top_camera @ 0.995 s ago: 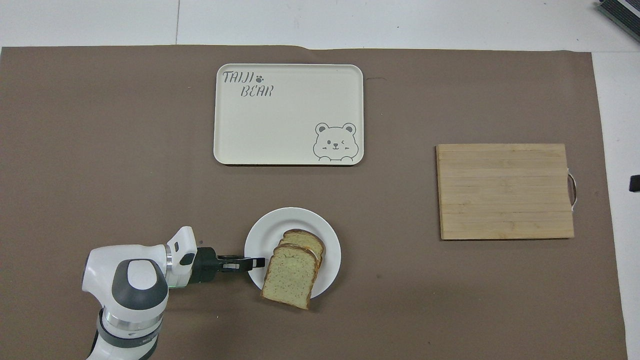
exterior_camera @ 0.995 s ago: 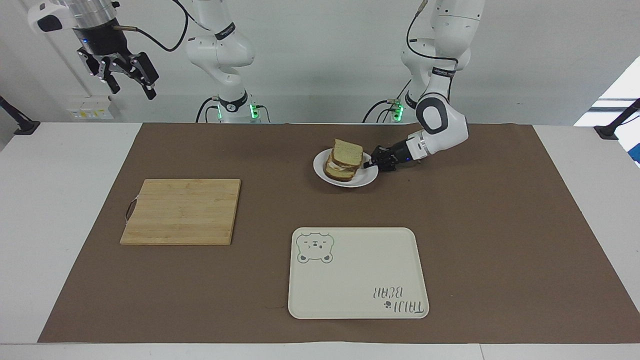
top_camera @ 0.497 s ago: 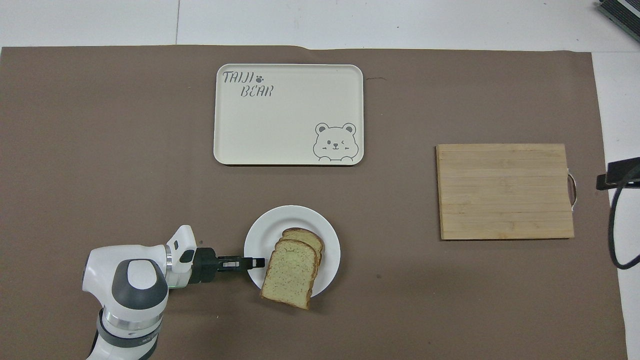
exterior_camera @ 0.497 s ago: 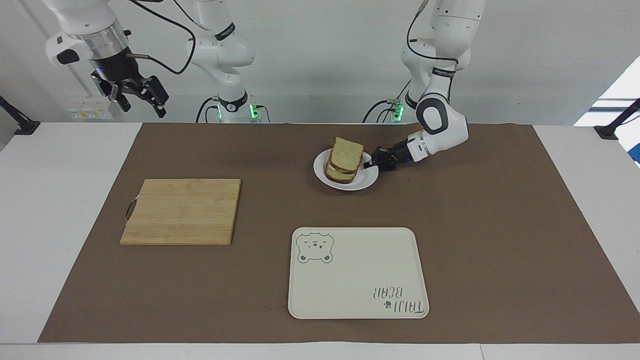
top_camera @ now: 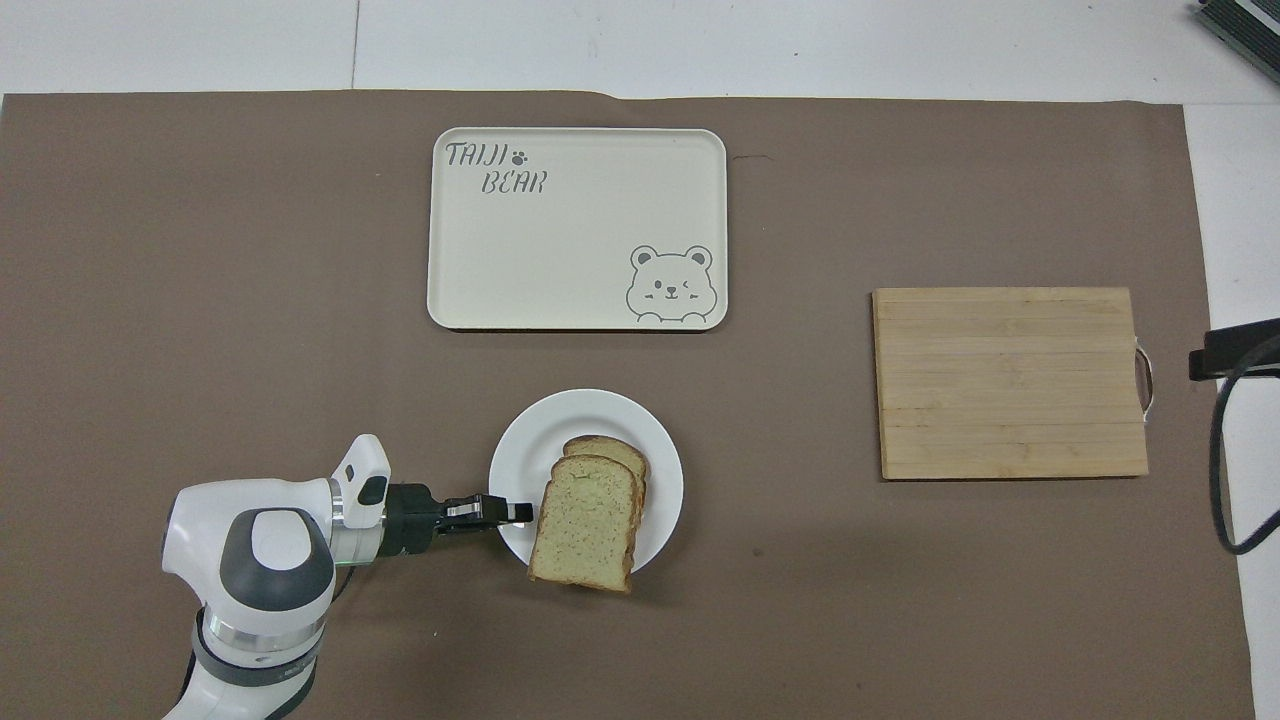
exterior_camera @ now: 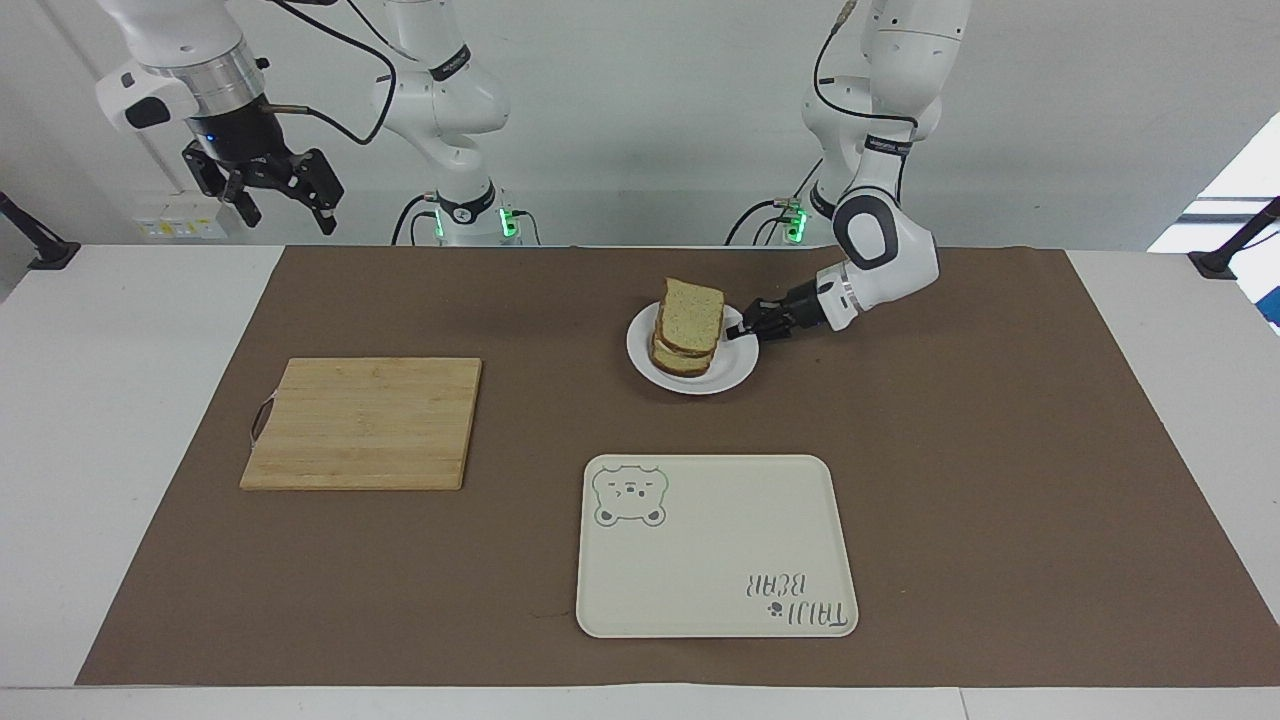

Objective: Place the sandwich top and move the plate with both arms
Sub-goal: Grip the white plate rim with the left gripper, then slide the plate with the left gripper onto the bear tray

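Observation:
The white plate (exterior_camera: 737, 367) (top_camera: 600, 413) lies on the brown mat between the robots and the cream tray. It carries a stacked sandwich. The sandwich top (exterior_camera: 692, 313) (top_camera: 585, 533), a speckled tan slice, lies on the stack and overhangs the plate's edge nearest the robots. My left gripper (exterior_camera: 742, 331) (top_camera: 515, 512) comes in low and slanting down and is shut on the plate's rim, at the side toward the left arm's end. My right gripper (exterior_camera: 285, 215) hangs open and empty, high over the right arm's end of the table.
A cream tray with a bear drawing (exterior_camera: 715, 545) (top_camera: 578, 228) lies farther from the robots than the plate. A wooden cutting board (exterior_camera: 362, 422) (top_camera: 1010, 382) lies toward the right arm's end. A black part of the right arm with its cable (top_camera: 1228, 350) shows beside the board.
My left gripper has carried the plate with the sandwich a little away from the robots, toward the tray. My right gripper has come down and slightly toward the table's middle.

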